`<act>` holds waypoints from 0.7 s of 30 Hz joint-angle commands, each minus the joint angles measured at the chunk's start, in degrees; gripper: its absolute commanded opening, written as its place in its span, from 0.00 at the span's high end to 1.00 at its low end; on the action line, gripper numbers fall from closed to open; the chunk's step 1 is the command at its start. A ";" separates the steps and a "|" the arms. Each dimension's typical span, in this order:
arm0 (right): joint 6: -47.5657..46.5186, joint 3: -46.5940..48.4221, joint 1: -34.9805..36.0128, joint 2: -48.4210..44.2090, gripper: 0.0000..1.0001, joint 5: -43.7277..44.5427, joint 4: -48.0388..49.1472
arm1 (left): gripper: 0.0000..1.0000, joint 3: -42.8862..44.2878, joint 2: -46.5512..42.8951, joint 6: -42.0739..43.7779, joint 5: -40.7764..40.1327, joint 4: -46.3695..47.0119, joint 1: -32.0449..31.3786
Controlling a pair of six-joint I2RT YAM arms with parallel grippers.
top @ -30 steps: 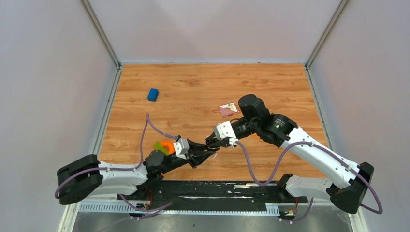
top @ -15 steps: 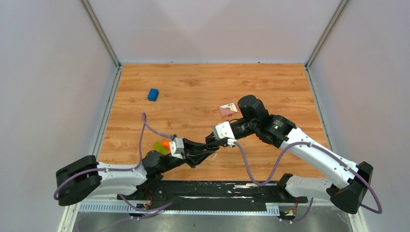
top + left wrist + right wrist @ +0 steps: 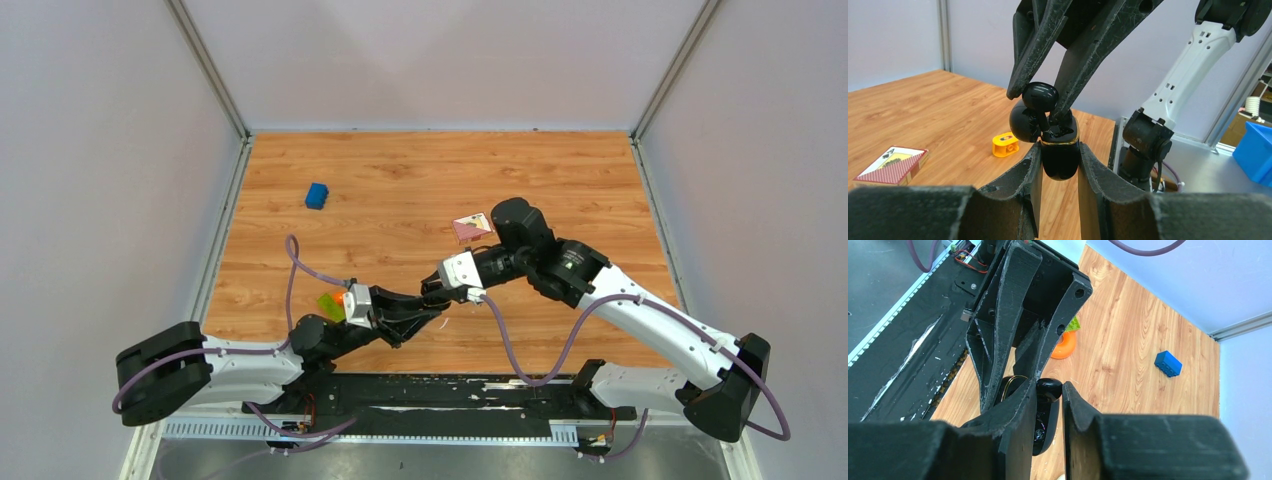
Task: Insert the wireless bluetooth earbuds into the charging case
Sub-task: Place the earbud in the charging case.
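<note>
The black charging case (image 3: 1060, 162) with a gold rim stands upright between my left gripper (image 3: 1059, 150), which is shut on it. Its lid (image 3: 1022, 122) hangs open to the left. My right gripper (image 3: 1049, 384) comes down from above, shut on one glossy black earbud (image 3: 1039, 96). The earbud's stem touches the case's open top. In the right wrist view the earbud (image 3: 1047, 390) sits between my fingertips with the case (image 3: 1045, 427) just beneath. In the top view both grippers meet at the case (image 3: 436, 304) near the table's front middle.
A yellow ring (image 3: 1005, 144) and a card deck (image 3: 890, 165) lie on the wooden table behind the case. A blue brick (image 3: 317, 195) sits at the back left. An orange and green piece (image 3: 335, 303) lies beside the left wrist. The black base rail (image 3: 440, 390) runs along the front edge.
Both grippers have hardly moved, still joined at the case. The left arm's cable loop has shifted slightly. Neither grip has changed.
</note>
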 commanded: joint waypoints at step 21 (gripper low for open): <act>2.29 -0.91 2.08 0.57 0.96 3.65 4.36 | 1.00 0.38 7.72 -3.66 -0.53 14.13 0.92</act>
